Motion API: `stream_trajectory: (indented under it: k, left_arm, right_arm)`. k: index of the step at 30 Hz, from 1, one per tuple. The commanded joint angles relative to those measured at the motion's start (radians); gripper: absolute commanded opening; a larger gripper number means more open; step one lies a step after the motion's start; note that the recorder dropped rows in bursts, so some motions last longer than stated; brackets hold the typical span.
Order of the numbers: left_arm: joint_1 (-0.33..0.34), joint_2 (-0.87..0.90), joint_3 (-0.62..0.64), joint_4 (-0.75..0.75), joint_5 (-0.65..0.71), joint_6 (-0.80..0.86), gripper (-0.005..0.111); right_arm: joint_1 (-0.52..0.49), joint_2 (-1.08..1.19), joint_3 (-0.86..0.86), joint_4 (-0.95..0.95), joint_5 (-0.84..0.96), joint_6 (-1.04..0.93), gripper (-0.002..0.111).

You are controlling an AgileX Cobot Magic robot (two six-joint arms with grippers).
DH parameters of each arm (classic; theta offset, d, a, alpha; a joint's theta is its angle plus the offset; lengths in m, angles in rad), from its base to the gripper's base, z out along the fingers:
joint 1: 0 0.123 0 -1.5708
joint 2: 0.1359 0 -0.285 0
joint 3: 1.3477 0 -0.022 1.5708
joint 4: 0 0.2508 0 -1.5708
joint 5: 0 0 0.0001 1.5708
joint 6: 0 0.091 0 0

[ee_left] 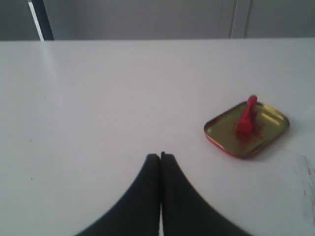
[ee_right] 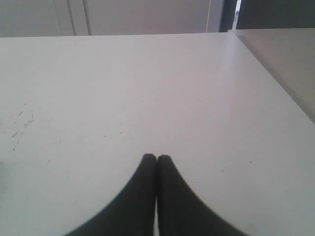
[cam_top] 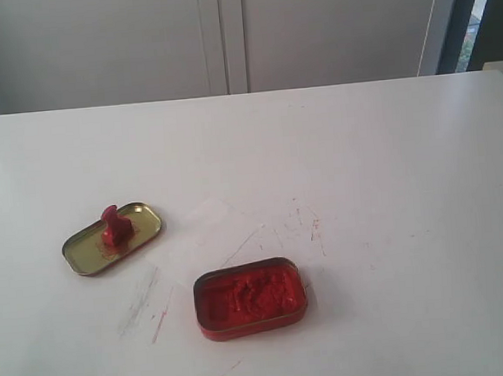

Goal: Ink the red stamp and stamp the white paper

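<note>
The red stamp [cam_top: 113, 225] stands upright in a shallow gold tin lid [cam_top: 83, 258] at the left of the exterior view; the left wrist view shows the stamp [ee_left: 246, 116] and the lid [ee_left: 224, 135] too. A faint white paper [cam_top: 204, 231] lies between the lid and the open tin of red ink paste [cam_top: 250, 297]. My left gripper [ee_left: 160, 156] is shut with nothing in it, well short of the lid. My right gripper [ee_right: 156, 158] is also shut, over bare table. Neither gripper shows in the exterior view.
Red scratch marks [cam_top: 302, 223] streak the white tabletop [cam_top: 389, 160] near the paper and the ink tin. The table's side edge [ee_right: 275, 78] runs close in the right wrist view. Grey cabinet doors [cam_top: 222, 33] stand behind the table.
</note>
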Motion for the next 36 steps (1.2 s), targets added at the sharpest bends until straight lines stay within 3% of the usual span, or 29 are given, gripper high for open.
stream_trajectory:
  k: [1, 29, 36]
  left_arm:
    - [-0.005, -0.005, 0.004, -0.001, -0.124, -0.001, 0.000]
    - [-0.005, -0.005, 0.004, -0.001, -0.191, 0.071, 0.000]
    - [-0.005, -0.005, -0.122, -0.001, -0.025, 0.170, 0.000]
  right_arm:
    - [-0.001, -0.004, 0.005, 0.000, -0.013, 0.003, 0.000]
    - [-0.001, -0.004, 0.005, 0.000, -0.013, 0.003, 0.000]
    - [-0.001, -0.004, 0.005, 0.000, -0.013, 0.003, 0.000]
